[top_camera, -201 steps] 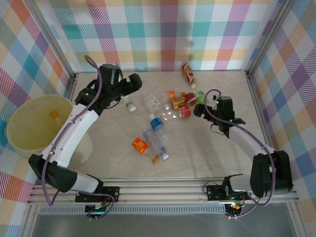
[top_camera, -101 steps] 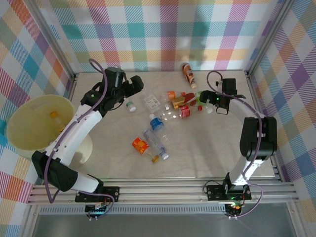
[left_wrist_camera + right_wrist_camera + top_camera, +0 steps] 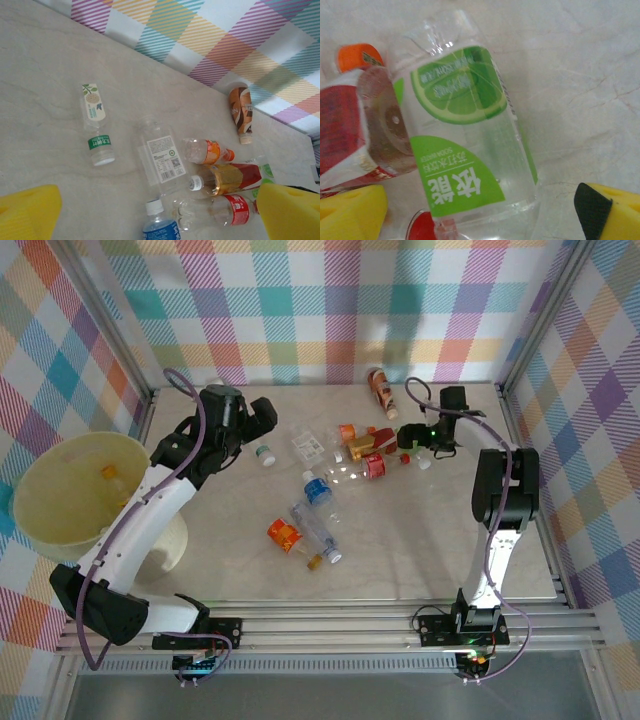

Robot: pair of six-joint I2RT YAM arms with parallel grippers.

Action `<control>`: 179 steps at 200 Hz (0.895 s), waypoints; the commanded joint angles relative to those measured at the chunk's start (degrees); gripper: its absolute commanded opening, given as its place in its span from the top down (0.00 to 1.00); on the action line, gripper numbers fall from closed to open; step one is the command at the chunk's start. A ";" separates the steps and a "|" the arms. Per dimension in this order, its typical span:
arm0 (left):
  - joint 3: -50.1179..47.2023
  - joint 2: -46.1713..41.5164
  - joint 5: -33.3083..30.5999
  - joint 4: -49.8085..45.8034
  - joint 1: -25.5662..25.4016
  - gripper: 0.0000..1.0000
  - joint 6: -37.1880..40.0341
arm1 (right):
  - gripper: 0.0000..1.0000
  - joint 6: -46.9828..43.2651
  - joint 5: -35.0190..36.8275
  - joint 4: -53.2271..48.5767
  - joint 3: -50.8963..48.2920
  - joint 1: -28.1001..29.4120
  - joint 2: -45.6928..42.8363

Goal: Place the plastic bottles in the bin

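**Trainee:** Top view: what has changed?

**Technician:** The right arm has moved slightly toward the back of the worktop and come lower. The right gripper [image 3: 408,437] now sits at the far-right end of the bottle cluster. The left gripper [image 3: 266,412] has shifted only slightly and hovers at the far left with its jaws apart and empty. The bin [image 3: 40,515] stands at the left edge of the worktop [image 3: 430,540], with one orange item visible inside. The other bottles [image 3: 317,487] lie loose on the worktop, well apart from the bin.

**Trainee:** Left wrist view?

**Technician:** The left gripper's fingers [image 3: 27,212] stand wide with nothing between them. Several bottles lie flat ahead, the nearest being a blue-labelled bottle [image 3: 160,227]. No target is engaged.

**Trainee:** Right wrist view?

**Technician:** The right gripper's fingers [image 3: 350,210] stand on either side of the lime bottle [image 3: 465,150]. This bottle lies flat and touches a red bottle [image 3: 350,130] along one side. Bare worktop shows between the lime bottle and the other finger, so the right gripper is open and not yet gripping.

**Trainee:** What does that mean for the task?

**Technician:** The approach on the lime bottle appears complete, and closing is judged to be the next step. The red bottle lies against the target and could be caught or pushed as the jaws close. The carry then runs the full width of the worktop to the bin. Nearly all the bottles remain to be moved.
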 commanded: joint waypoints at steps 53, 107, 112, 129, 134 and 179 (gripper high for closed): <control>-0.12 -0.42 -2.27 -1.84 -0.28 0.00 0.32 | 0.18 -1.89 5.31 -4.02 4.90 2.35 4.79; 0.02 -0.28 -0.85 -1.61 -0.35 0.00 0.46 | 0.33 -1.99 10.18 -4.81 5.22 2.63 5.08; 0.05 -0.14 -0.57 -1.50 -0.37 0.00 0.50 | 0.35 -1.85 10.37 -4.68 4.78 2.57 4.59; 0.14 0.44 1.06 -1.25 -0.40 0.00 0.95 | 0.39 -1.13 11.39 -3.00 2.64 2.52 2.59; 0.08 0.65 1.87 -1.06 -0.42 0.00 1.03 | 0.41 -0.85 11.94 -2.64 2.11 2.56 2.06; -0.82 2.62 7.67 1.32 -0.39 0.00 1.38 | 0.47 3.10 19.28 -0.14 -3.46 2.34 -2.16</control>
